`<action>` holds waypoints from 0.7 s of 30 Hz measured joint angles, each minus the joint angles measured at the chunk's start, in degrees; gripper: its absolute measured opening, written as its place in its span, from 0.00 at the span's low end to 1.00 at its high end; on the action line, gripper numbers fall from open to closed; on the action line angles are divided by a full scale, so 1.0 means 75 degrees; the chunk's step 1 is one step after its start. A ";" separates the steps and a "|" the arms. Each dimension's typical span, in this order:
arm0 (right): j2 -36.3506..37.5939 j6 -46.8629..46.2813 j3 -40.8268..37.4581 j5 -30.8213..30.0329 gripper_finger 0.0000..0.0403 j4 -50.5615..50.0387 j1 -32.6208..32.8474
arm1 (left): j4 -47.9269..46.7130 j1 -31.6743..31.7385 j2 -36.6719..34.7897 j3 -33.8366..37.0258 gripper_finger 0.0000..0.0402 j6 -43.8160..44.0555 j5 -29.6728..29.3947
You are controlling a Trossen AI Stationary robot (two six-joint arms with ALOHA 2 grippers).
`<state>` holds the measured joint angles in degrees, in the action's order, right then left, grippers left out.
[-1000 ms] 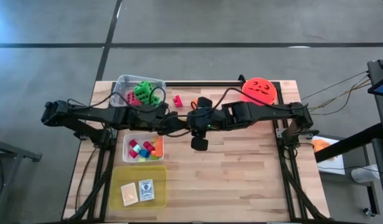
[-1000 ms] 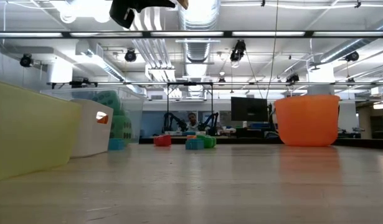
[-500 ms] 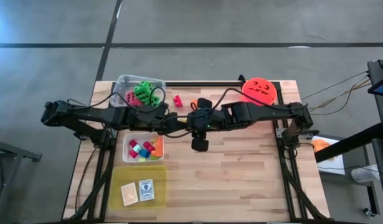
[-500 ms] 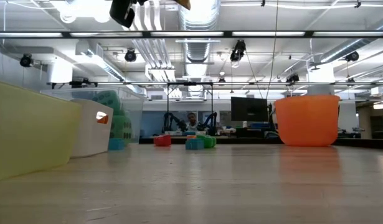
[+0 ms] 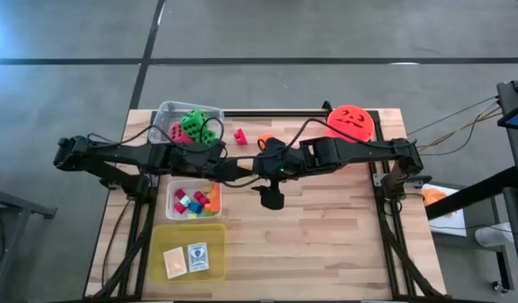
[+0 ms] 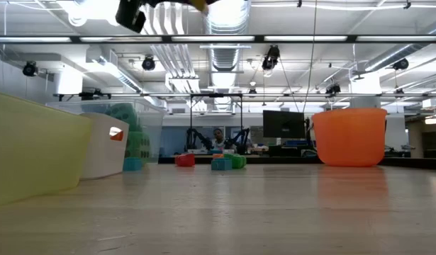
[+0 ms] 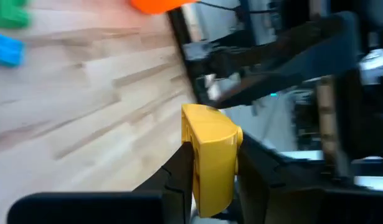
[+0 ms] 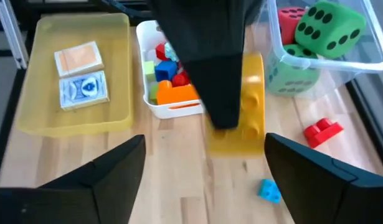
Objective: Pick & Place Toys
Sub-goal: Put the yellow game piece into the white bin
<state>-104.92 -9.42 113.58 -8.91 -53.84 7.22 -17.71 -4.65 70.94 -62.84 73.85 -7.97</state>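
Currently, the left gripper is clamped on a yellow block, holding it in the air above the middle of the counter. The right gripper faces it with its fingers spread wide and the block still between them. Both grippers meet at the centre, which suggests a hand-over: the block now sits in the left gripper, on the side nearest the sorting tubs.

Container layout, left side of the counter:
- A white tub holds small bright blocks, including an orange block at its rim. This is the likely destination for the yellow block, as like pieces are grouped there.
- A yellow tray holds two boxed card decks.
- A clear tub holds a green die and a pink die.

Loose items on the counter: a red block and a blue block near the clear tub. The red-orange bucket stands at the far right corner.

Limits of view:
- In the high view the arms cover the yellow block almost entirely.
- In the right wrist view the left gripper's dark body hides part of the block and of the white tub.
- The low view cuts both arms off at the top edge.
- Card box faces cannot be read.
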 joint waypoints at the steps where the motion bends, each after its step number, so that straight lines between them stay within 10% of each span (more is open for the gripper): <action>1: 0.0008 -0.0114 0.0000 0.0003 0.80 0.0003 0.0000 | -0.0290 0.0003 -0.0077 -0.0017 0.19 -0.0039 -0.0024; 21: -0.0006 -0.1828 -0.0739 -0.0166 0.83 -0.0112 -0.0335 | -0.7648 -0.0445 -0.0548 -0.0701 0.19 0.0015 -0.0111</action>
<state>-104.97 -23.13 108.03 -10.15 -54.69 4.71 -75.07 -7.98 66.83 -68.10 73.95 -8.80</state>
